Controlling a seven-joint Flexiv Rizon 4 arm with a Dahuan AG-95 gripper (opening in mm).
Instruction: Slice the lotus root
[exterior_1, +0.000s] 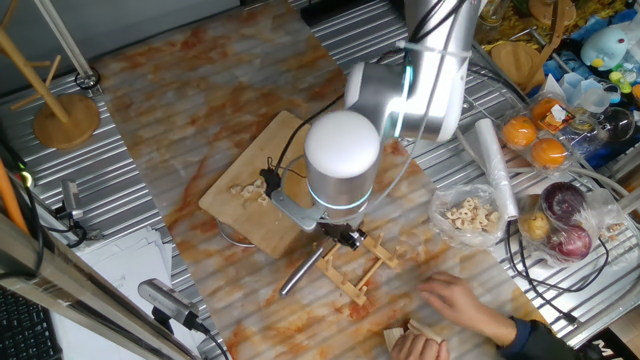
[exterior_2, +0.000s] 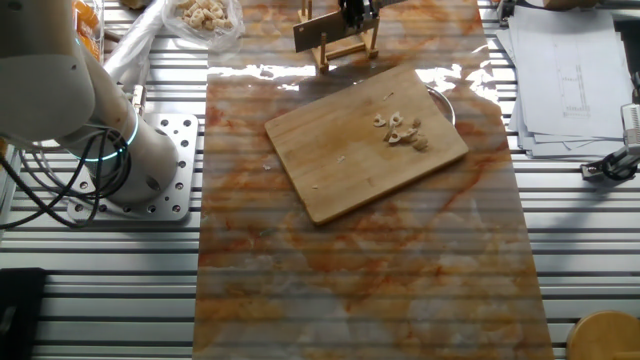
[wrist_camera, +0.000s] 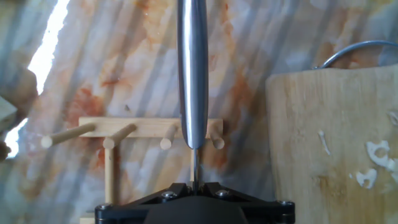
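The lotus root lies as several tiny cream fragments (exterior_1: 245, 190) on the wooden cutting board (exterior_1: 250, 160). They also show in the other fixed view (exterior_2: 402, 130) and at the right edge of the hand view (wrist_camera: 379, 160). My gripper (exterior_1: 345, 238) is off the board, over a small wooden peg rack (exterior_1: 362, 268). It is shut on a steel knife (wrist_camera: 191, 68), whose round handle points away from the hand. The knife is held over the rack (wrist_camera: 149, 132). In the other fixed view the gripper (exterior_2: 352, 12) and knife (exterior_2: 320, 30) are at the top edge.
A person's hand (exterior_1: 462, 300) rests on the table right of the rack, next to pale wooden blocks (exterior_1: 415, 338). A clear bag of round holed slices (exterior_1: 470, 213) lies to the right, with oranges (exterior_1: 535, 140) and red onions (exterior_1: 565, 220) behind. A metal rim (wrist_camera: 354, 50) shows behind the board.
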